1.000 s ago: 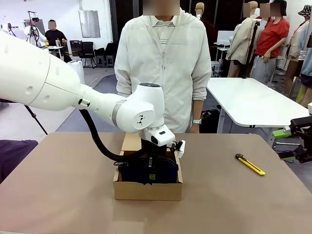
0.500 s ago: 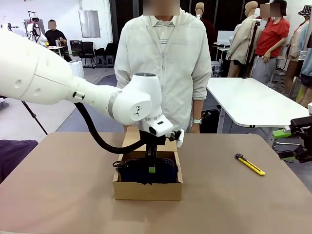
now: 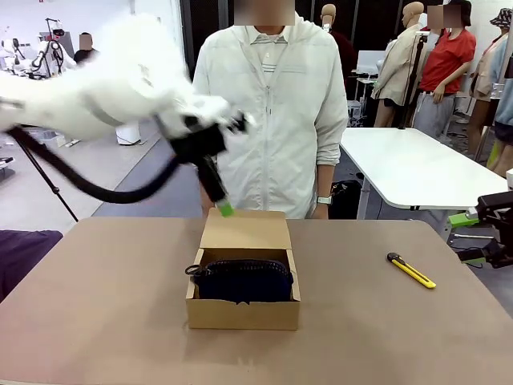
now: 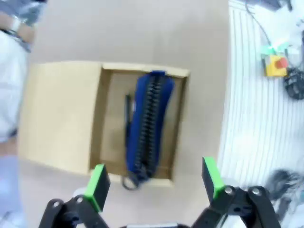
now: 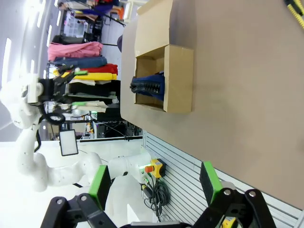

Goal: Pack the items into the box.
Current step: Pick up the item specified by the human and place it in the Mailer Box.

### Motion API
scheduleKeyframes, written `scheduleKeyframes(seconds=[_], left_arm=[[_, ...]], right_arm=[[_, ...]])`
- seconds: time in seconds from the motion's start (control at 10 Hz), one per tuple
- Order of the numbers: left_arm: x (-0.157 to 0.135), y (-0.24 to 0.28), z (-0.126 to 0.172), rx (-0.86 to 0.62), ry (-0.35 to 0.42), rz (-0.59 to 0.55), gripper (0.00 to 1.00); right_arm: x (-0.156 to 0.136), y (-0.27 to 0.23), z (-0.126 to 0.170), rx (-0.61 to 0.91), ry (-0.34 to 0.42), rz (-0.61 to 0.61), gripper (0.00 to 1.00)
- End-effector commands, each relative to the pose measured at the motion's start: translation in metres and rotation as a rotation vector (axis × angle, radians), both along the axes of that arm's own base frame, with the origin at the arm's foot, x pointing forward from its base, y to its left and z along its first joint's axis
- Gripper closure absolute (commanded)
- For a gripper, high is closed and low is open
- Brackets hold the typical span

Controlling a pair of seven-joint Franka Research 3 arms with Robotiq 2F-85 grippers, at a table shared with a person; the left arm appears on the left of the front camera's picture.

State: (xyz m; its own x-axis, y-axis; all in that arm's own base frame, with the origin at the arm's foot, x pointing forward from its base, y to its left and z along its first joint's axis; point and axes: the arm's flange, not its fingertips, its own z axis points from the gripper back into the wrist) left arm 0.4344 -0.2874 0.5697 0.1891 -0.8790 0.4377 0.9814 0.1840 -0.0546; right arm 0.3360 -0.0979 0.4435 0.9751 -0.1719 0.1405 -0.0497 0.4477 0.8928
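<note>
Blur smears the left arm [image 3: 96, 104] in the front view; the wrist view shows the left gripper [image 4: 154, 166] with fingers spread wide and nothing between them, above the open-flapped box [image 4: 61, 118]; the navy pouch [image 4: 149, 123] lies inside, zip up; a dark slim object [image 4: 127, 111] beside it is too faint to identify; the right gripper [image 5: 153, 166], likewise spread and empty, hangs well apart.
</note>
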Motion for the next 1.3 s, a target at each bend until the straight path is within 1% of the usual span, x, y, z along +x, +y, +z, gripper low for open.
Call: scheduleKeyframes(seconds=[0.0,0.1,0.2,0.3,0.4,0.5,0.6,0.7,0.8,0.9,1.0,1.2], left_arm=[[-0.028,0.112,0.011,-0.315,0.198,0.100,0.00],[-0.042,0.164,0.012,-0.466,0.239,0.260,0.00],[-0.062,0.215,0.006,-0.604,0.285,0.411,0.00],[-0.083,0.251,-0.005,-0.728,0.314,0.338,0.00],[-0.096,0.280,-0.024,-0.789,0.373,0.404,0.00],[-0.109,0.303,-0.049,-0.815,0.433,0.452,0.00],[-0.125,0.321,-0.072,-0.857,0.452,0.491,0.00],[-0.146,0.337,-0.095,-0.946,0.412,0.475,0.00],[-0.157,0.345,-0.113,-0.986,0.402,0.482,0.00],[-0.158,0.346,-0.130,-0.909,0.432,0.533,0.00],[-0.137,0.355,-0.096,-0.910,0.445,0.517,0.00],[-0.137,0.355,-0.096,-0.910,0.445,0.517,0.00]], right_arm=[[-0.001,-0.002,0.004,-0.004,0.015,0.007,0.00],[-0.001,-0.002,0.004,-0.004,0.015,0.007,0.00],[-0.001,-0.002,0.004,-0.004,0.015,0.007,0.00],[-0.001,-0.002,0.004,-0.004,0.015,0.007,0.00],[-0.001,-0.002,0.004,-0.004,0.015,0.007,0.00],[-0.001,-0.002,0.004,-0.004,0.015,0.007,0.00],[-0.001,-0.002,0.004,-0.004,0.015,0.007,0.00],[-0.001,-0.002,0.004,-0.004,0.015,0.007,0.00],[-0.001,-0.002,0.004,-0.004,0.015,0.007,0.00],[-0.001,-0.002,0.004,-0.004,0.015,0.007,0.00],[-0.001,-0.002,0.004,-0.004,0.015,0.007,0.00],[-0.001,-0.002,0.004,-0.004,0.015,0.007,0.00]])
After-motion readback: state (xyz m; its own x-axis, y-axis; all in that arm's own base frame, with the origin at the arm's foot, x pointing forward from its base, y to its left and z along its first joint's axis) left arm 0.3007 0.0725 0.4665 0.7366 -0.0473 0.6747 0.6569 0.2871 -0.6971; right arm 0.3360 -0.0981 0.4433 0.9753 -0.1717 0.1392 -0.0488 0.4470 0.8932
